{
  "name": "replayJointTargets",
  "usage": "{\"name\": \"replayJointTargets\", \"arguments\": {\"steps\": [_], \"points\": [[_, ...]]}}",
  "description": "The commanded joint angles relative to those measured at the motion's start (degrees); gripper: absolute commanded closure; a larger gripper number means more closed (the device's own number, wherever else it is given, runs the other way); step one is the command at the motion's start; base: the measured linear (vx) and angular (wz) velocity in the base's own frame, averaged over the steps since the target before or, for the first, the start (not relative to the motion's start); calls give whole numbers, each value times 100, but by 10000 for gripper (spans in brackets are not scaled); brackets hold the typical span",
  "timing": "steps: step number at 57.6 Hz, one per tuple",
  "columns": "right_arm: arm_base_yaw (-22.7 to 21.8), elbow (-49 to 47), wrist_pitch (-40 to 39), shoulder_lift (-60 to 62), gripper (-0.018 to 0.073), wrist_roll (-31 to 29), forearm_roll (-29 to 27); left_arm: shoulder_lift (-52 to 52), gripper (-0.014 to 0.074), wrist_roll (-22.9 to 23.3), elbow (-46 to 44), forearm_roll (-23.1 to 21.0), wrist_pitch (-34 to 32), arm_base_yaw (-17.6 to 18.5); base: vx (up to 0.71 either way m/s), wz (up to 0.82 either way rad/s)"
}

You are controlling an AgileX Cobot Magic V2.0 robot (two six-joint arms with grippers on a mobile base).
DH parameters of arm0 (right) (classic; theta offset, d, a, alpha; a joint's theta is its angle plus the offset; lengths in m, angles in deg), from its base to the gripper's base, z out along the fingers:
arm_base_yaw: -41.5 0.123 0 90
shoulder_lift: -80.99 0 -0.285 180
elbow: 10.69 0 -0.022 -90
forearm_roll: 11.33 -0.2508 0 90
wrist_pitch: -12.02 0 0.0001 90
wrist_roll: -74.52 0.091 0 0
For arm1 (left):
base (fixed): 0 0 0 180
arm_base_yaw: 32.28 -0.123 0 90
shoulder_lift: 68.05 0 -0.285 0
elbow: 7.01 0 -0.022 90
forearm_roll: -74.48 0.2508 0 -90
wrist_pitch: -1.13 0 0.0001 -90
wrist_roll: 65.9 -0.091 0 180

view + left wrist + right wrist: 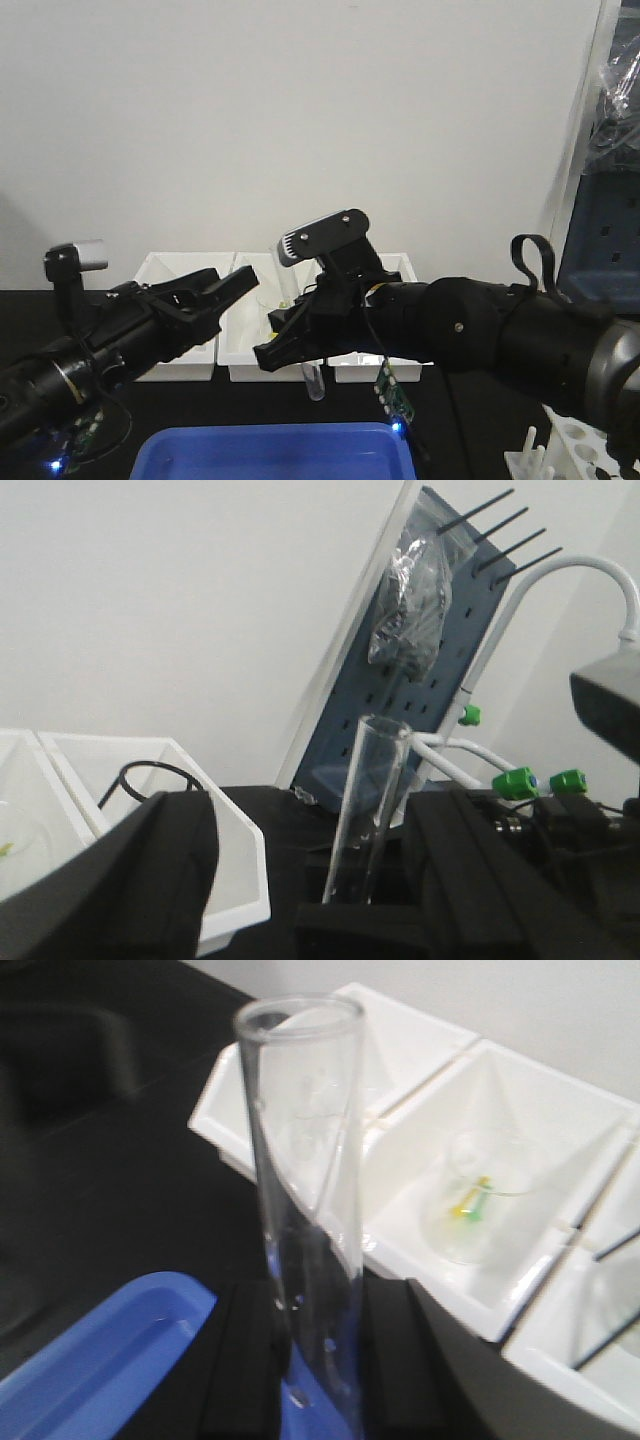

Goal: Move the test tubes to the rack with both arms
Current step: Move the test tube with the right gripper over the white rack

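Test tube (314, 382) clenched in outstretched right hand (280, 345); left hand (238, 295) open beside it.

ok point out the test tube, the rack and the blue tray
test tube (305, 1210), right wrist view, middle of glass wall
rack (578, 437), front-facing view, white holed top
blue tray (270, 458), front-facing view, bare inner floor

Left arm: a black jointed robot arm (90, 360) is stretched from lower left toward the centre.
Left gripper: an angular black pincer gripper (243, 283) is held with jaws spread.
Right arm: a bulky black arm (500, 335) is reached in from the right.
Right gripper: a black pincer gripper (285, 345) is angled down-left and clamped on a slender clear glass test tube (315, 382).
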Motion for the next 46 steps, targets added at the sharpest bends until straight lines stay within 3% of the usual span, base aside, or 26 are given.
{"name": "replayJointTargets", "arguments": {"steps": [1, 21, 35, 46], "points": [[-205, -218, -528, 338, 568, -58, -18, -357, 56, -12, -188, -256, -501, -146, 0, 0], [-1006, 0, -1107, 1115, 568, -94, 66, -773, 60, -12, -188, -247, -428, -657, 0, 0], [-2061, 1964, -2247, 2537, 568, -197, 150, -917, 61, -12, -188, -242, -403, -933, 0, 0], [-2246, 3183, -3100, 3091, 568, -228, -3, -917, 61, -12, -188, -184, -397, -929, 0, 0]]}}
